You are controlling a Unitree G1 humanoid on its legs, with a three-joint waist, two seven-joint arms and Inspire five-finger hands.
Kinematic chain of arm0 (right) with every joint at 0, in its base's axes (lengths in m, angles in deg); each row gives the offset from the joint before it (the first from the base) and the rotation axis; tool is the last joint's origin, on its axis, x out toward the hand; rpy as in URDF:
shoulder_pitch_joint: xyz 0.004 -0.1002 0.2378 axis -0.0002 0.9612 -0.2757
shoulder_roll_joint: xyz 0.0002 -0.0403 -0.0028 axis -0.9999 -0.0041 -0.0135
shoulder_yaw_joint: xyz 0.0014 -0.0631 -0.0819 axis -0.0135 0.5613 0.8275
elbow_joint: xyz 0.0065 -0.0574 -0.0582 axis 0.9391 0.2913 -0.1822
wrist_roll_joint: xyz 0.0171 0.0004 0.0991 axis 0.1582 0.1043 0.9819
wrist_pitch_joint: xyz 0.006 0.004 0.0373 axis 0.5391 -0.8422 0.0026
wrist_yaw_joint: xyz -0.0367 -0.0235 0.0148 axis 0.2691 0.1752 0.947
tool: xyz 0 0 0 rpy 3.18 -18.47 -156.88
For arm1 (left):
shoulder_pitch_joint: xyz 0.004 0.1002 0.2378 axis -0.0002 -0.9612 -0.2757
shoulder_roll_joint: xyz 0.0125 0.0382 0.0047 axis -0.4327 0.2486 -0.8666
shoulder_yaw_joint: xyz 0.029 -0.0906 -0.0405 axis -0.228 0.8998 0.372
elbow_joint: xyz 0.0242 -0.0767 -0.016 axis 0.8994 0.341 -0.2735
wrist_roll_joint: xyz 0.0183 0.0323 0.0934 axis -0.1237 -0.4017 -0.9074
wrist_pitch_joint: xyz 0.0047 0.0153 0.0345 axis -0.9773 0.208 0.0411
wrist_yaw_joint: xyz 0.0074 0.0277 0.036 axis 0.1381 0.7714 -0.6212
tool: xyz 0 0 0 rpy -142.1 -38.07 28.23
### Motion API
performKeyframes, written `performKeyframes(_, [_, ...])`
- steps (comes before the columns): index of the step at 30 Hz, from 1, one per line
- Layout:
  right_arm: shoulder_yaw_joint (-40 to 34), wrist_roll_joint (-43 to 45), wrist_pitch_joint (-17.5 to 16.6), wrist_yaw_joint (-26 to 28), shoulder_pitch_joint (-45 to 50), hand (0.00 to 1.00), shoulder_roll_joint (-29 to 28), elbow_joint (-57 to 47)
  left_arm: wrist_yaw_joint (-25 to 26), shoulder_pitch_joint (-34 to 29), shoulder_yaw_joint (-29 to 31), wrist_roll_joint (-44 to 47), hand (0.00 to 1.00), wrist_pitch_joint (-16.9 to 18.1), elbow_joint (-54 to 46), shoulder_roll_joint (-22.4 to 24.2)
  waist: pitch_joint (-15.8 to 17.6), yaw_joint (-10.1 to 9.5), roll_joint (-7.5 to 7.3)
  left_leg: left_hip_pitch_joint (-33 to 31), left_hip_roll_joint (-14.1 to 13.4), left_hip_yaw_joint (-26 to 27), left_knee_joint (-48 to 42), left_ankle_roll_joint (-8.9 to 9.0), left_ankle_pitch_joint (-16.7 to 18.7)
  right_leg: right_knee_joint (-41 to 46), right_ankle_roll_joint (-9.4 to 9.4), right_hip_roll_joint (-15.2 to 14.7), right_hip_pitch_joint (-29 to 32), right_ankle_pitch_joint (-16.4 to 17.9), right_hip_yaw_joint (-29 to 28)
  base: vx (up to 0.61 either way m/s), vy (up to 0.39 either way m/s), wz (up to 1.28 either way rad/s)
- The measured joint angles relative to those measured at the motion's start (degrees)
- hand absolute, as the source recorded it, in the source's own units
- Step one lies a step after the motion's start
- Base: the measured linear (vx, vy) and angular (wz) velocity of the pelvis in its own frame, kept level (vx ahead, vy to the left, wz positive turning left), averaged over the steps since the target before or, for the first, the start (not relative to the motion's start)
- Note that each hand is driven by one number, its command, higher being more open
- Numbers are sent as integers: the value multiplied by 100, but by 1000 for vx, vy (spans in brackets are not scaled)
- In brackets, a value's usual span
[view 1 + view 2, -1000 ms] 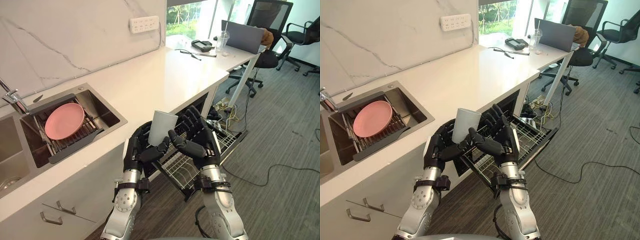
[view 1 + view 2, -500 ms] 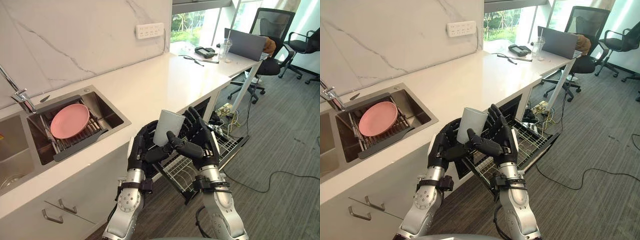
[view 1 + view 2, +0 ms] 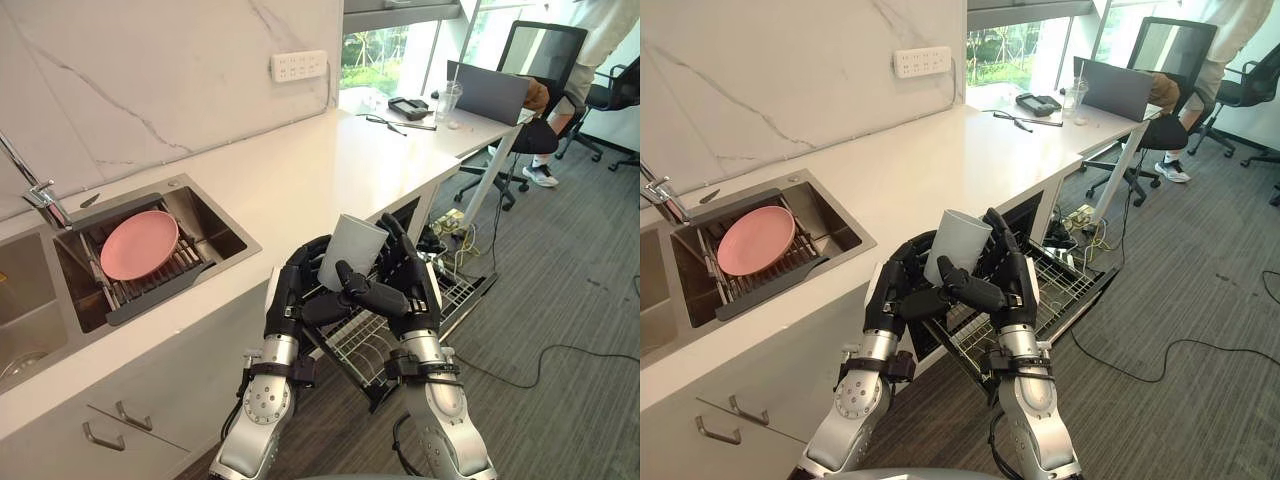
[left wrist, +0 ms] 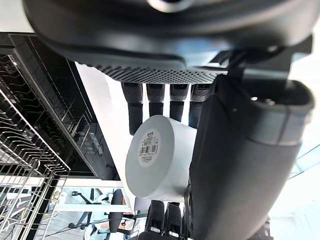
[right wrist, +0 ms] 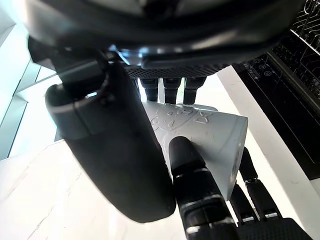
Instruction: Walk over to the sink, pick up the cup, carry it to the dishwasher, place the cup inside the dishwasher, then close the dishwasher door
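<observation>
Your stock, near → far:
- L hand [image 3: 290, 300]: fingers + thumb wrapped round cup's left side.
- R hand [image 3: 408, 290]: not yet closed on cup from the other side, thumb across its front.
- Cup [image 3: 352, 248]: pale grey, gripped by L hand only, tilted, mouth uppermost. It sits in the air just off counter's front edge, above dishwasher rack.
- Dishwasher rack [image 3: 362, 343]: wire, drawn out below counter's front edge.
- Counter [image 3: 300, 170]: white. Sink [image 3: 207, 216] at its left end, w/ pink plate [image 3: 140, 243] on a dark drainer [image 3: 150, 290]; tap [image 3: 35, 190] behind.
- Desk past counter's far right end: laptop [image 3: 487, 92], clear tumbler [image 3: 445, 100].
- Beyond: office chair [image 3: 545, 60], person's leg [image 3: 600, 30].
</observation>
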State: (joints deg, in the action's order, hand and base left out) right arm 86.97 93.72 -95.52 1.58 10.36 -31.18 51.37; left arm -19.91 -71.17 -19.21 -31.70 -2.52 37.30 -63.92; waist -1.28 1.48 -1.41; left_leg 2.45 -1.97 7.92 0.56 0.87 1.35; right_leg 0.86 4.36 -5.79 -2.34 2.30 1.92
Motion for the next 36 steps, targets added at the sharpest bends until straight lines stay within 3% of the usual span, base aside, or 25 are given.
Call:
performKeyframes(14, [69,653,-18,-249,-1,90,0,-60,83,116,-203,59,30,-41,17,-103,-24,11,-15,-6,2,0,5,1,-2,5,0,-2,-3,-1,-1,0,0,0])
performKeyframes(18, [59,807,-15,-441,-22,90,-1,-59,84,115,-492,134,30,-40,25,-121,-44,-4,-45,-12,6,-1,8,0,-3,6,0,-6,-4,-1,0,0,0,0])
performKeyframes(19, [54,904,-3,-462,-21,30,32,-59,83,116,-511,133,30,-39,25,-126,-53,0,-55,-12,6,-1,10,-1,-4,6,0,-6,-3,-1,-1,0,0,0])
performKeyframes(36, [-110,1593,47,-591,-327,30,386,-6,76,239,-763,138,30,15,13,-264,-92,-26,-92,-49,12,-33,38,-1,-47,31,-1,-8,38,-3,25,0,0,0])
